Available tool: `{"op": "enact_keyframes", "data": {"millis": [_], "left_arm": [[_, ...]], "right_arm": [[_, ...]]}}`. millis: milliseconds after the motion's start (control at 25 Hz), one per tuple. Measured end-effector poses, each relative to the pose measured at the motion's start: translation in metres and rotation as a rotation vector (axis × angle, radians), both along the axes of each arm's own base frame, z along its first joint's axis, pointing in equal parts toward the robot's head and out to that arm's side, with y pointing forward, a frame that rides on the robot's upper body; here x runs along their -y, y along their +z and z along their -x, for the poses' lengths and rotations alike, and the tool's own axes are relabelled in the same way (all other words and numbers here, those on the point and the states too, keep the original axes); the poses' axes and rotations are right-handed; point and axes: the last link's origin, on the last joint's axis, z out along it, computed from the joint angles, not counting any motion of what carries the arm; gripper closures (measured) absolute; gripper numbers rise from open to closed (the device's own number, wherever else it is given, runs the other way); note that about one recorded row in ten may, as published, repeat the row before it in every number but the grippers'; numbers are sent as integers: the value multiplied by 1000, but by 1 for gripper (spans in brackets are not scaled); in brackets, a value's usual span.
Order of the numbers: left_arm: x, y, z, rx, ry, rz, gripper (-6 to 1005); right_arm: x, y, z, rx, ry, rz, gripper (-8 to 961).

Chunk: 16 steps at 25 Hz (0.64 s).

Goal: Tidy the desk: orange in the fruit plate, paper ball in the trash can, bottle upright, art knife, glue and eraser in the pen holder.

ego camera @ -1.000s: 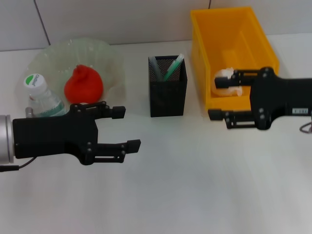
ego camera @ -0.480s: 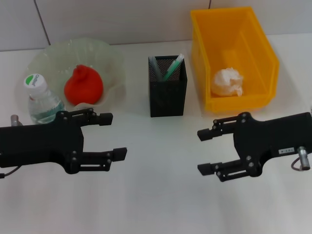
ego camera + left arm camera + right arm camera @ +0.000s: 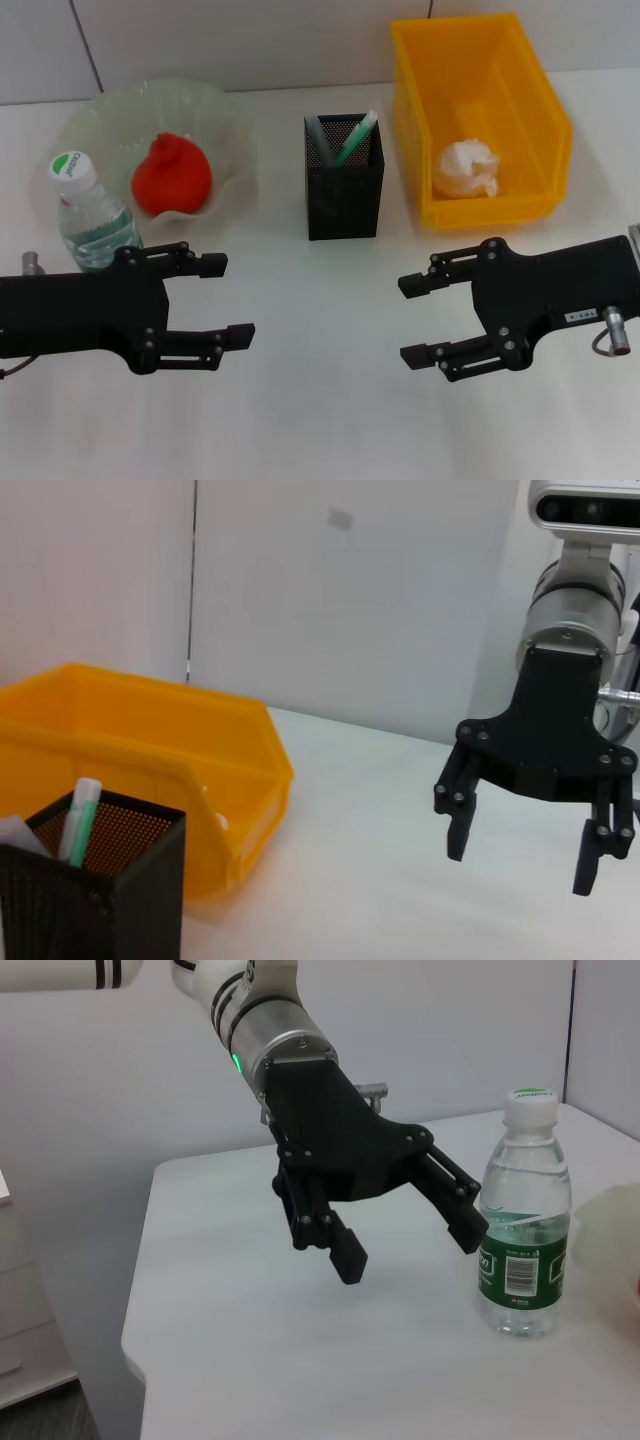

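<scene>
Desk (image 3: 320, 420) looks tidied. Left gripper (image 3: 225, 300) hangs over bare desk, jaws wide, nothing in them. Right gripper (image 3: 415, 318) same on its side: jaws wide, holding nothing, and they point toward the left gripper across a bare gap.

Bottle (image 3: 88, 215) stands upright, cap on, just beyond the left jaws and off to their outer side, not touching them. It is clear plastic with water inside, so a bit of weight; the wall is smooth, likely slippery and will give under a hard squeeze. If it needs a grip, take it mid-body around the label, not at the cap.

Orange (image 3: 172, 178) sits in the fruit plate (image 3: 215, 110), farther beyond the left jaws. It looks round and firm, so grip across its widest part.

Pen holder (image 3: 344, 195) stands beyond the gap between the two sets of jaws. A green-tipped stick and a grey piece poke out the top; I cannot tell which of the knife, glue and eraser these are.

Paper ball (image 3: 468, 168) lies in the yellow trash can (image 3: 540, 90), beyond the right jaws. It is light and crushable, so any light pinch holds it.

Judging by this, nothing is left to grasp.
</scene>
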Motion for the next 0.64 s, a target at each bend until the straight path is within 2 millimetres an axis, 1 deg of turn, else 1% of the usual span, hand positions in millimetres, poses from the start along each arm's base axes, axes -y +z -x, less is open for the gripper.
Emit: {"op": "enact_keyframes", "data": {"millis": [240, 640], "left_arm": [[0, 3, 2, 7, 7, -7, 155], [0, 3, 2, 7, 9, -11, 155]], "right_arm": [[1, 2, -1, -4, 3, -10, 245], [0, 0, 1, -5, 11, -3, 245]]}}
